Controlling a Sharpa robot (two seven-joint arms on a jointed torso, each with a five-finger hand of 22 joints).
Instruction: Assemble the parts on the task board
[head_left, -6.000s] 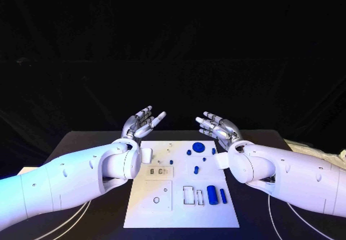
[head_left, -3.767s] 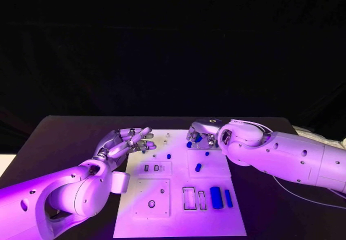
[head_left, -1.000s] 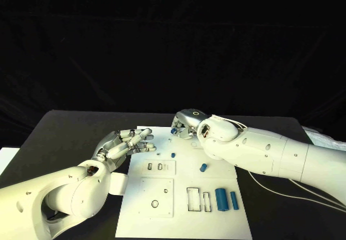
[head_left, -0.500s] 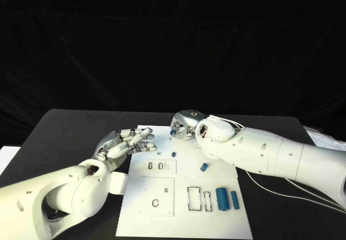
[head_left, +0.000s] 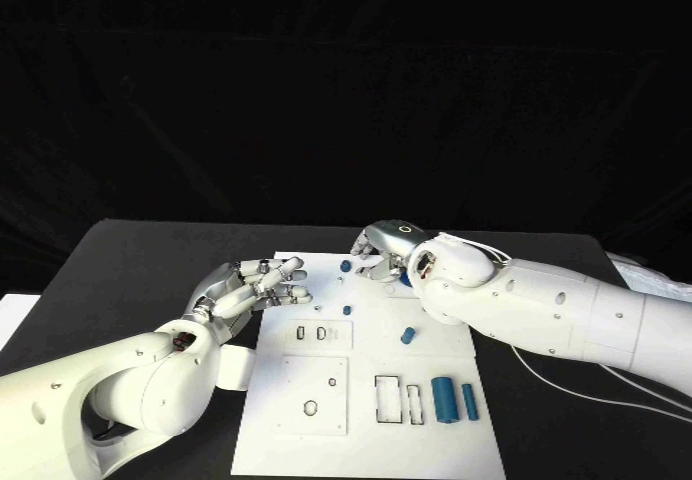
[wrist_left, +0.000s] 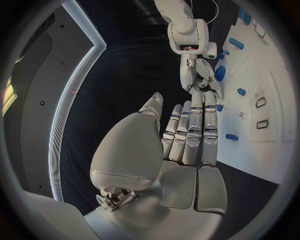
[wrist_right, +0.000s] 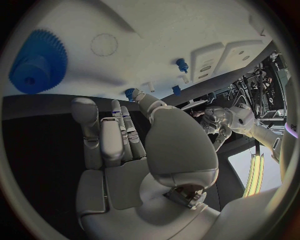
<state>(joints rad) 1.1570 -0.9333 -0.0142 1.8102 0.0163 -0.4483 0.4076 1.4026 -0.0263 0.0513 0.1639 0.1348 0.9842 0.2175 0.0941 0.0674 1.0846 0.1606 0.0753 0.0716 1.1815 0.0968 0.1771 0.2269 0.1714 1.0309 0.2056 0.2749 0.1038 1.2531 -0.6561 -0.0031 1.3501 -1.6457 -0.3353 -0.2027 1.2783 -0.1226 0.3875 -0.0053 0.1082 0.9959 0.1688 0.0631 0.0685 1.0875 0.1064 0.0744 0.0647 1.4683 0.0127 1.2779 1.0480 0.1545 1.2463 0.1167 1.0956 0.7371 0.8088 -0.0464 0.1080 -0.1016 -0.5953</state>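
The white task board (head_left: 325, 375) lies along the middle of the black table. My right hand (head_left: 379, 252) is at the board's far end, fingers curled and holding nothing (wrist_right: 122, 145). The blue gear (wrist_right: 37, 62) lies on the board beneath its wrist; it also shows beside the right hand (wrist_left: 200, 75) as the gear (wrist_left: 220, 73). My left hand (head_left: 260, 285) hovers at the board's left edge, fingers apart and empty (wrist_left: 184, 145). A small blue peg (head_left: 343, 266) stands near the right hand. Two blue cylinders (head_left: 443, 398) lie at the near right.
Further small blue pieces (head_left: 346, 310) (head_left: 407, 334) sit mid-board. Rectangular slots (head_left: 387, 396) and a round hole (head_left: 310, 407) are cut in the board's near part. My right forearm (head_left: 534, 310) crosses over the board's right side. A white cable (head_left: 577, 395) trails on the table at the right.
My right hand has shifted slightly to the right at the board's far end. The left hand has stayed where it was.
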